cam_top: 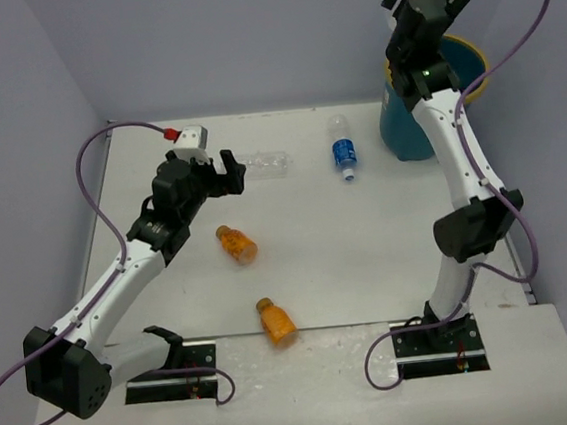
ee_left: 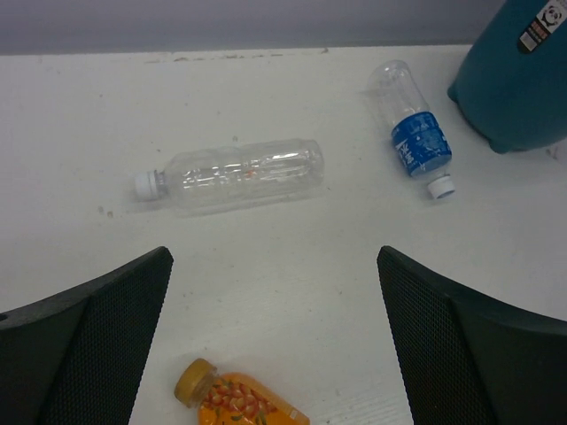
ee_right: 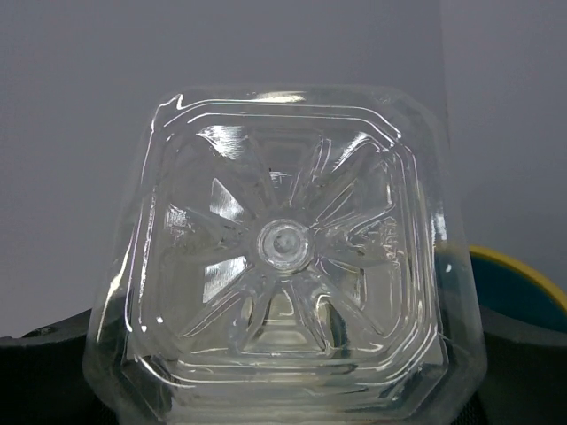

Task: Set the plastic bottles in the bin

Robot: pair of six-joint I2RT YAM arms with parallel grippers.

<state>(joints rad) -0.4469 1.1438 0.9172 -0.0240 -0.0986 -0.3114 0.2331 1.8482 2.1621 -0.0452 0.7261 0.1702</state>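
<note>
White counter (cam_top: 368, 255), scuffed and faintly speckled, boxed in by pale grey-lilac walls (cam_top: 246, 35) behind and at both sides; separate white board (cam_top: 313, 411) along near edge.

Clear bottle (ee_right: 283, 248) gripped near bin (cam_top: 406, 130); four other bottles (cam_top: 346, 154) lie flat.

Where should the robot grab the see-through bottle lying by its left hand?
Around the middle of the clear bottle, coming down from above. It lies flat on its side, so the open left hand can straddle its round body crosswise.
</note>
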